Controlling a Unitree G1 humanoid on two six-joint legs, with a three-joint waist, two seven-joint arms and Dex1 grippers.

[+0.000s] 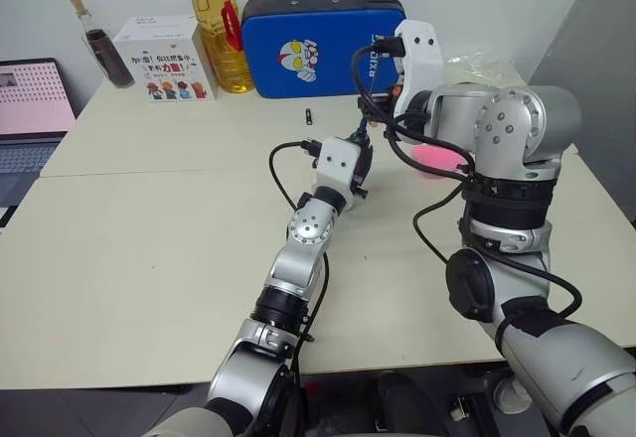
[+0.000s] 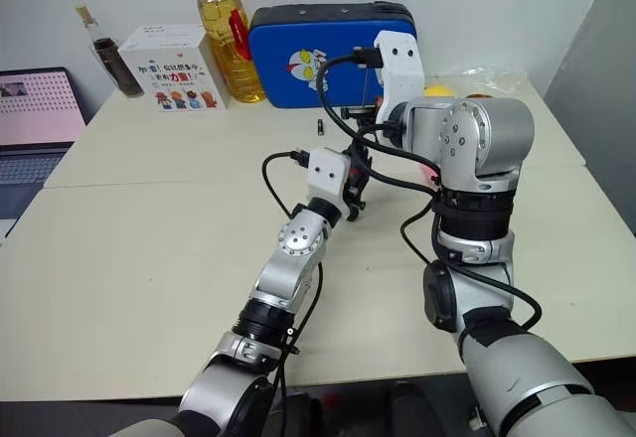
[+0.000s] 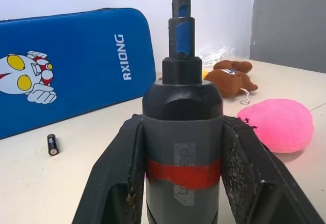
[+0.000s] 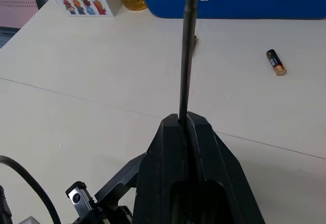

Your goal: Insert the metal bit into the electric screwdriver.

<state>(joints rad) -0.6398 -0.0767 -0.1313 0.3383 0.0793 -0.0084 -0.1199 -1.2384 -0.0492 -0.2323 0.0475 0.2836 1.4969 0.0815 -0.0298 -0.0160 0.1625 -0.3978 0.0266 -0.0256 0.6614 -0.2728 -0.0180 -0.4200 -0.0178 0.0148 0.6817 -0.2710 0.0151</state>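
In the left wrist view my left gripper (image 3: 182, 127) is shut on the electric screwdriver (image 3: 182, 150), a black barrel with a red band and its tip pointing away from the wrist. The metal bit (image 4: 188, 46) is a thin grey rod sticking out from between the fingers of my right gripper (image 4: 186, 119), which is shut on it. In the head views the right gripper (image 2: 363, 119) hangs just above and behind the left gripper (image 2: 356, 181), over the middle of the table. The bit's (image 3: 181, 25) free end meets the screwdriver's tip; how deep it sits is hidden.
A blue case (image 1: 318, 45), an oil bottle (image 1: 221, 30), a white box (image 1: 164, 60) and a dark bottle (image 1: 99, 45) line the far edge. A laptop (image 1: 30, 109) sits far left. A small battery (image 1: 309, 115) lies ahead, with a pink cushion (image 3: 277, 124) and brown plush toy (image 3: 232, 79) to the right.
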